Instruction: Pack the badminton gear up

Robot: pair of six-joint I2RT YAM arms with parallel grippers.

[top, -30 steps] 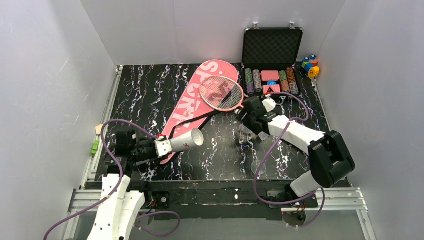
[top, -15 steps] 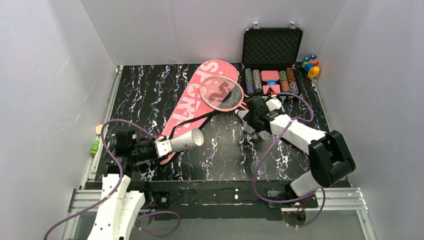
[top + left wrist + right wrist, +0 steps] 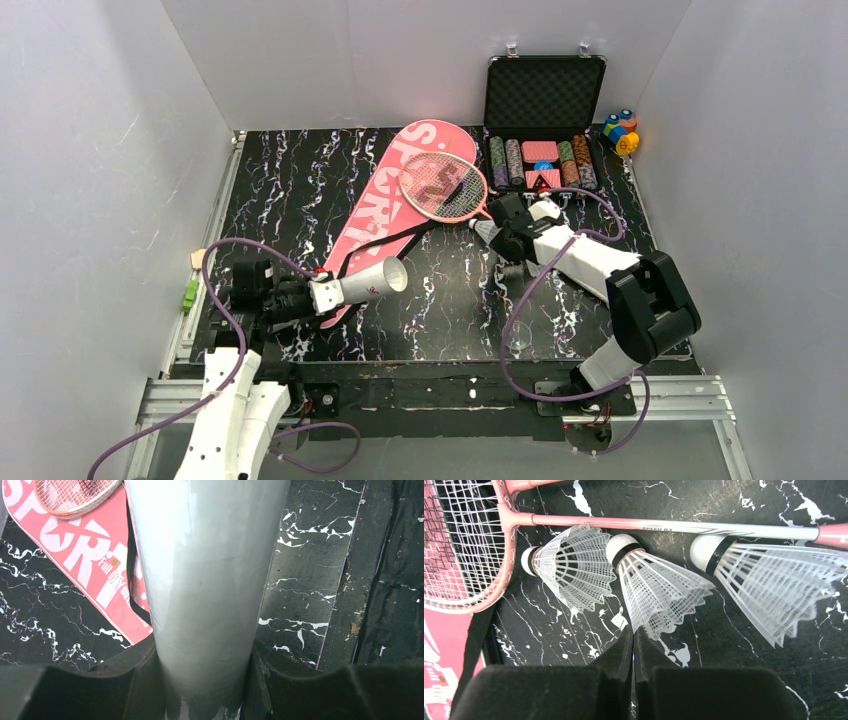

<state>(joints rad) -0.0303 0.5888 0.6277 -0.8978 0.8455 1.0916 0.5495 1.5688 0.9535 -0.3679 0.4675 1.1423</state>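
Observation:
My left gripper [image 3: 325,293] [image 3: 204,655] is shut on the base of the white tube [image 3: 365,283] [image 3: 205,580], which is tilted with its open mouth pointing right and up. The pink SPORT bag [image 3: 385,200] [image 3: 85,555] lies flat behind it, and a red-framed racket [image 3: 443,186] [image 3: 464,545] rests on its upper part. Three white shuttlecocks lie by the racket's shaft [image 3: 674,526]: a left one [image 3: 569,567], a middle one [image 3: 656,592] and a right one [image 3: 769,580]. My right gripper [image 3: 497,232] [image 3: 633,630] is shut, its tips pinching the rim of the middle shuttlecock's skirt.
An open black case of poker chips [image 3: 542,110] stands at the back right, with small coloured toy blocks [image 3: 620,130] beside it. The bag's black strap [image 3: 385,245] trails across the table toward the tube. White walls enclose three sides.
My right gripper has moved only a little, and its jaws have gone from wide open to shut. The left arm and the tube have not moved.

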